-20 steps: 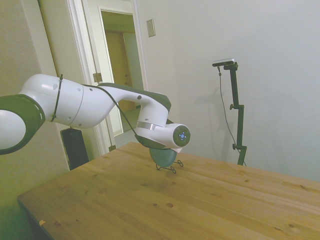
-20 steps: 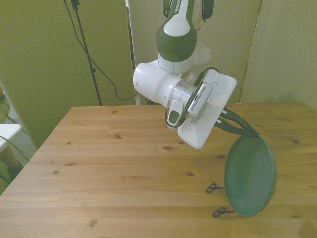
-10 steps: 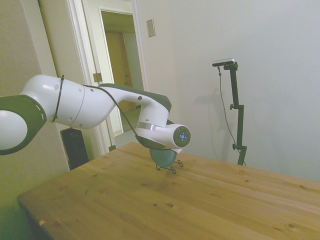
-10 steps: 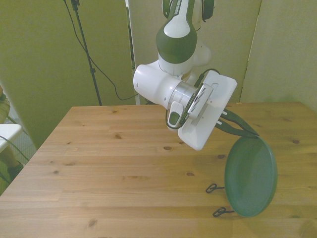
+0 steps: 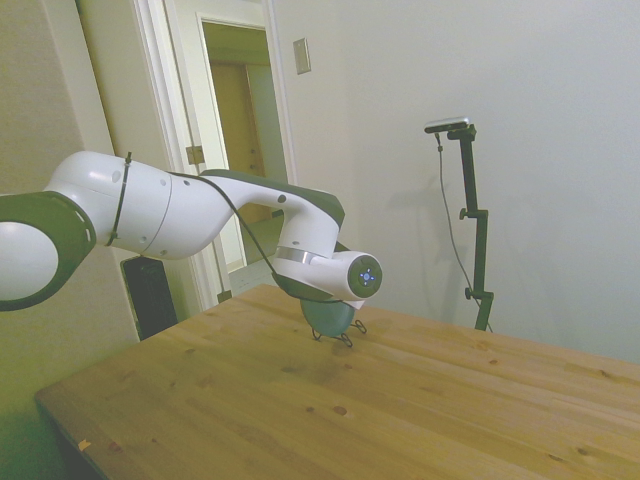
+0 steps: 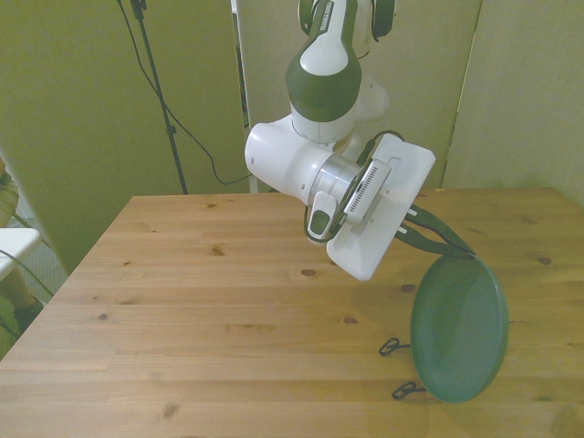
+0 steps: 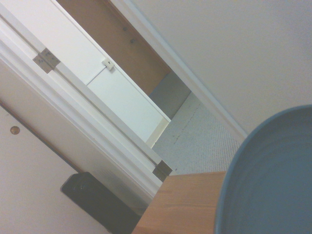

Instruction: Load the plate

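Plate held on edge over a wire rack

From left to right: the end effector (image 6: 453, 245) grips the top rim of the plate (image 6: 459, 328), which hangs on edge just below it, its bottom edge in the rack (image 6: 399, 369) on the table (image 6: 201, 301). The plate looks stiff, smooth and breakable; the rim seems the best hold.

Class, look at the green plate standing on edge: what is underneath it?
Under the plate sits a thin black wire rack on the wooden table; two looped feet stick out. The rest of the rack is hidden behind the plate.
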Tool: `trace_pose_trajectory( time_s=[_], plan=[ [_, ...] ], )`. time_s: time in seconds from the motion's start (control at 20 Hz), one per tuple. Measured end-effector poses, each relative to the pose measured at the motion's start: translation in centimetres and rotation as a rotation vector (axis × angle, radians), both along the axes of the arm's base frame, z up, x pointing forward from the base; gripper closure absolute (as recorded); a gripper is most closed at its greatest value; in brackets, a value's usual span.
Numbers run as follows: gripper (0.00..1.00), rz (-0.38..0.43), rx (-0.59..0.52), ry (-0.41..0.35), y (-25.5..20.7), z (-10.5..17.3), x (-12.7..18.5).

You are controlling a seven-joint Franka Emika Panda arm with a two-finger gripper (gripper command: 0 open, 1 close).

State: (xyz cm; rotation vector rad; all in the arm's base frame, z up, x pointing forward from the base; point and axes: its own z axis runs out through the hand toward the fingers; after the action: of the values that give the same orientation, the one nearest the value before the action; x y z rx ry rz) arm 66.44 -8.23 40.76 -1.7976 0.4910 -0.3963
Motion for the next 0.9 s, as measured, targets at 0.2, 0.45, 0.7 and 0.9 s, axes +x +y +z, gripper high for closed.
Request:
trace_pose_trajectory(
  time_s=[0.2,0.45,0.7,0.9],
  plan=[
    [1.00,-0.003,0.000,0.001,-0.18,-0.06,-0.02],
    [0.00,-0.008,-0.003,0.001,-0.50,-0.14,-0.08],
    [0.00,-0.007,-0.004,-0.001,-0.49,-0.16,-0.09],
    [0.00,-0.005,-0.006,-0.006,-0.43,-0.02,-0.04]
  ],
)
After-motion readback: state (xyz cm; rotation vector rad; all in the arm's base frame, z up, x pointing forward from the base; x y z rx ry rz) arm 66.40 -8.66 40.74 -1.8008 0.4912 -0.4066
